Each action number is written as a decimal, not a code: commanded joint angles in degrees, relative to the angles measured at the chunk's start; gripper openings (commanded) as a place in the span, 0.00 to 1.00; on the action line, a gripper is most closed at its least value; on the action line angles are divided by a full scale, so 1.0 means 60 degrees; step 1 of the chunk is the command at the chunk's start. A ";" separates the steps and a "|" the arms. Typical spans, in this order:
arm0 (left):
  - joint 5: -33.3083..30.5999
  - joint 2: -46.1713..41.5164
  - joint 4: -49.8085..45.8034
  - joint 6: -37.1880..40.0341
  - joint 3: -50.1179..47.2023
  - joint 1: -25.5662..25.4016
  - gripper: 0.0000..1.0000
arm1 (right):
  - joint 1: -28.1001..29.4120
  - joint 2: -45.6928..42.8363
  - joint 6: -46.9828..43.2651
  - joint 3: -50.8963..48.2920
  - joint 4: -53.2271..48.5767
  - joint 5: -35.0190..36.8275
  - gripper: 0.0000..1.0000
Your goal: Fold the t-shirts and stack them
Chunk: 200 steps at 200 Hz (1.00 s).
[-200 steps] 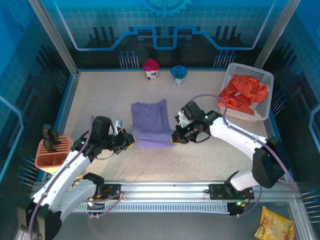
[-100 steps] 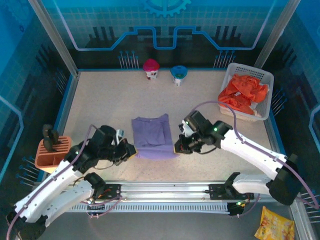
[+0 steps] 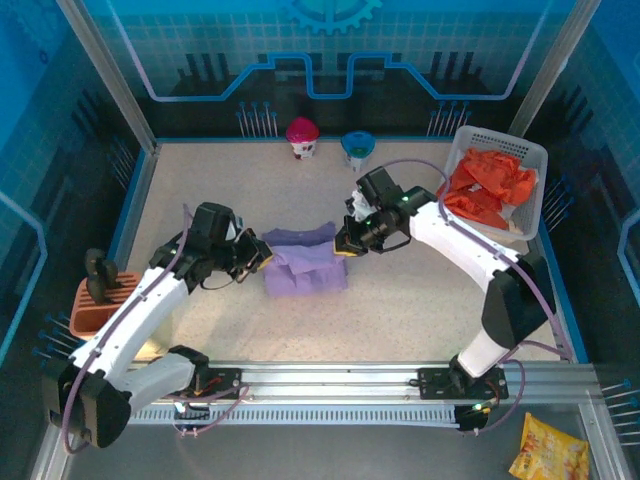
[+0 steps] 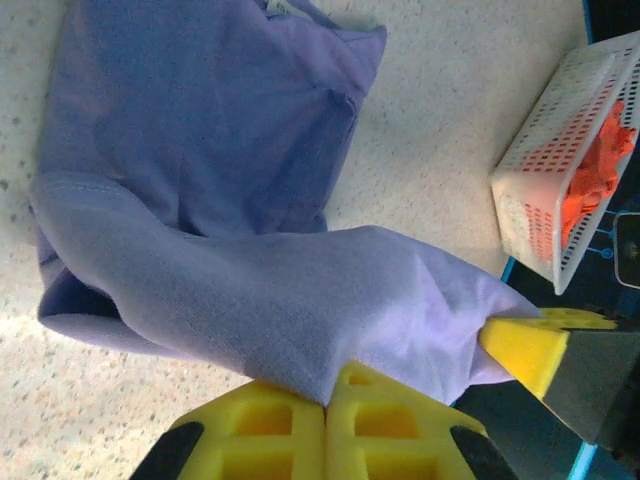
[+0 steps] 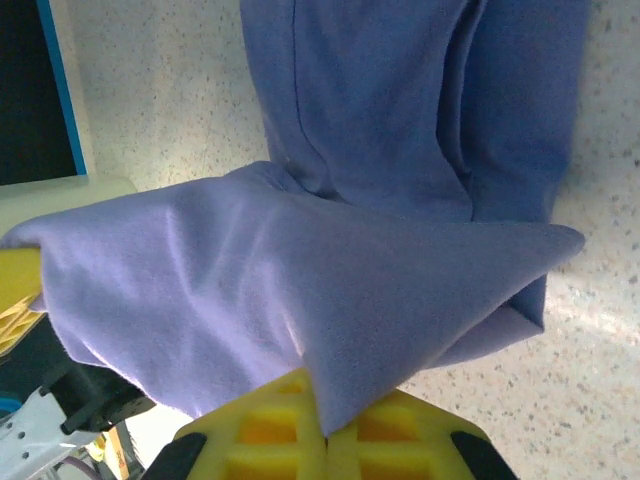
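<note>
Writing: none I can read; print on the small yellow crinkly snack bag [image 3: 548, 450], near-R corner outside the rail, is too small to make out.
Rack: orange-brown slotted plastic holder [image 3: 98, 305] at the near-L table edge, w/ a black tool standing in it.
Table: speckled beige matte surface [image 3: 200, 190], blue-edged walls round it.
L arm: left gripper [image 3: 263, 256] sits at the shirt's L edge. In my L wrist view its yellow ribbed pads [image 4: 265, 425] are clenched tight on a fold of cloth, w/ fabric coming out between them.
R arm: right gripper [image 3: 346, 246] sits at the shirt's R edge. R wrist view shows its yellow pads [image 5: 265, 430] pinched on a cloth corner the same way.
Shirt: large lavender-purple soft knit t-shirt [image 3: 305, 268], mid-table, between the two grippers. It's rumpled; the held edge is raised off the table & sags over the part lying flat beneath. I see a stitched hem along the lifted fold.
Basket: white plastic lattice basket [image 3: 528, 160], rectangular, far-R. Bright orange-red t-shirts [image 3: 488, 185] are heaped crumpled inside, well apart from the lavender one.
Tubs: magenta-lidded small tub [image 3: 302, 137] & blue-lidded small tub [image 3: 355, 150] near each other by the far wall; labels too small to read.
</note>
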 commanded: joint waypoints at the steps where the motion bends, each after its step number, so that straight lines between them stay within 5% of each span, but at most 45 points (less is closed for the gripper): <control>1: 0.0358 0.0359 0.0568 0.0420 0.0162 0.0327 0.00 | -0.0198 0.0569 -0.0370 0.0636 -0.0045 -0.0459 0.00; 196: 0.1108 0.4004 0.2700 0.1068 0.1439 0.2340 0.00 | -0.1066 0.4370 -0.0402 0.4700 0.0386 -0.1301 0.00; 200: 0.1113 0.4210 0.2887 0.1048 0.1479 0.2426 0.06 | -0.1110 0.4545 -0.0320 0.4838 0.0566 -0.1340 0.00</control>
